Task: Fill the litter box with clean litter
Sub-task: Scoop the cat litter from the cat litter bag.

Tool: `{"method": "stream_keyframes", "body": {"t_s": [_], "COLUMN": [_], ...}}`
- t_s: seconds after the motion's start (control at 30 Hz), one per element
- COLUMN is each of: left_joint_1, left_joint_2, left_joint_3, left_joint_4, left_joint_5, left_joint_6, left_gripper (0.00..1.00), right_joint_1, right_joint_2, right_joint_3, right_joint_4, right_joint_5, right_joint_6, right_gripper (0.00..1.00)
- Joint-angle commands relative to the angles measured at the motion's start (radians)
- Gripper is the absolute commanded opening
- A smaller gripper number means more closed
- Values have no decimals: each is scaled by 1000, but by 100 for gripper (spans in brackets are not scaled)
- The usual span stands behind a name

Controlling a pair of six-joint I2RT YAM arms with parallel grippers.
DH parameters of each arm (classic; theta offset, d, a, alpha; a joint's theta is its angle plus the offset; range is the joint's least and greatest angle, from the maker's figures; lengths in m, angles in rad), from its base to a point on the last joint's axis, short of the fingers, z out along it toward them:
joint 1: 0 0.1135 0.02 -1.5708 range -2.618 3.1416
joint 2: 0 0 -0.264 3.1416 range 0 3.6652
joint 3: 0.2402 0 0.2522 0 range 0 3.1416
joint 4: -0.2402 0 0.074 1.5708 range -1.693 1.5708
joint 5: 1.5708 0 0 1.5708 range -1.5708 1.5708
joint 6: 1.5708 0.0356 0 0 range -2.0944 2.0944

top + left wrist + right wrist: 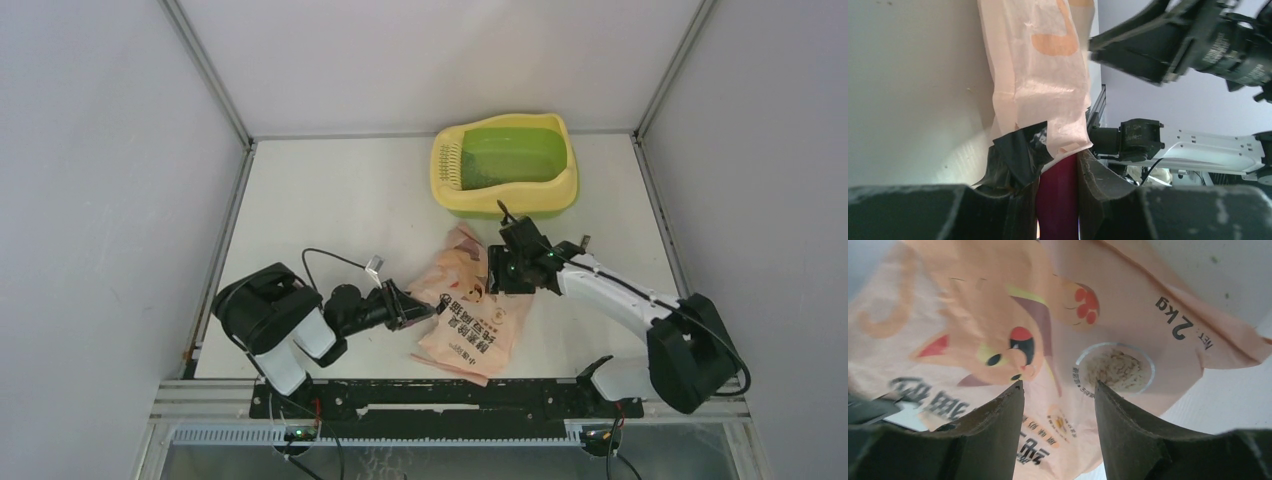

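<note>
The litter box [560, 195], pale yellow with a lime-green basin [515, 155], stands at the back of the table. I cannot make out loose litter in it. A peach-pink printed bag [470, 320] lies between my arms. My left gripper [415, 305] is at the bag's left edge, shut on a magenta scoop [1057, 200] whose far end is hidden under the bag's edge [1038, 75]. My right gripper [505, 268] hovers over the bag's upper right part. It is open [1058, 385], and only the printed bag face [998, 305] shows between its fingers.
White walls with metal posts close in the table on the left, back and right. The slotted grille [450, 165] is at the litter box's left end. In the left wrist view the right arm [1198, 40] reaches across just beyond the bag.
</note>
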Motion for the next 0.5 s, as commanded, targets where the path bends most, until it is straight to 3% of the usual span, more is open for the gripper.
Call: {"method": "stream_keyframes", "body": {"t_s": [0.0,0.47], "left_joint_1": [-19,-19], "left_joint_2": [-15,-153], "left_joint_3": [59,-180], "left_joint_4": [78,78], "left_joint_5": [63,-39], "left_joint_6": [-9,-20], "left_gripper": [1,1], "right_joint_1": [3,-76], "right_joint_2": [91,158], "right_joint_3": [-17,-92], "right_joint_4": [52,142], "right_joint_5": [90,133], "right_joint_6": [29,102], "right_gripper": [61,60]}}
